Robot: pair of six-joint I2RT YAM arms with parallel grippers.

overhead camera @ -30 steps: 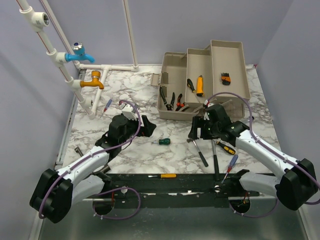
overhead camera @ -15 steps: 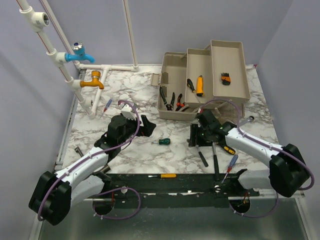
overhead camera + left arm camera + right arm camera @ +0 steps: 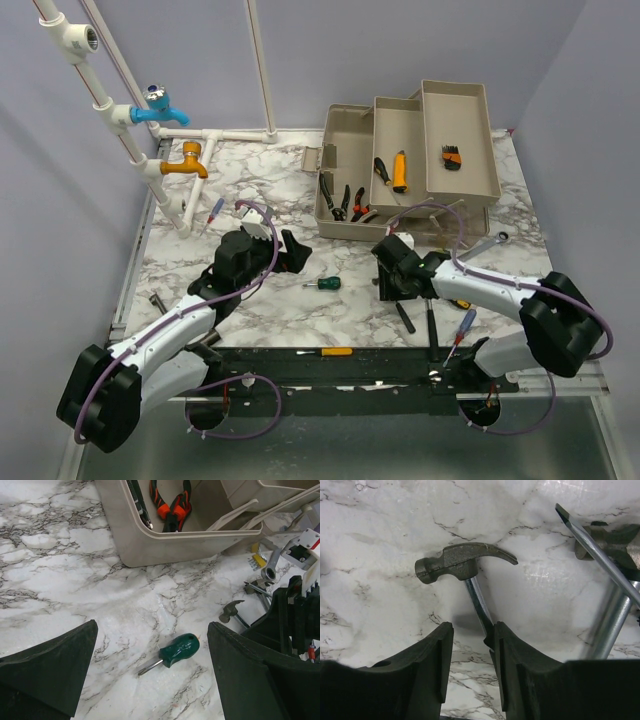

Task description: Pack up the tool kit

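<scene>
Straddling the hammer [image 3: 462, 562] shaft at 6 o'clock from the toolbox [image 3: 345, 228], right gripper [image 3: 473, 630] is half-closed, gap showing; left gripper [image 3: 152, 630] gapes wide, empty, green screwdriver [image 3: 177, 651] at its 5 o'clock.

Left hand [image 3: 152, 630] hovers wide open; right hand [image 3: 474, 630] reaches low, fingers narrowly apart.

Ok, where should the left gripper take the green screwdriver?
By its fat handle, straight down from above, jaws across its width. The screwdriver lies flat on the table with bare marble all round; its short shank is thin and low, probably a poorer hold. The left gripper is open wide enough.
</scene>
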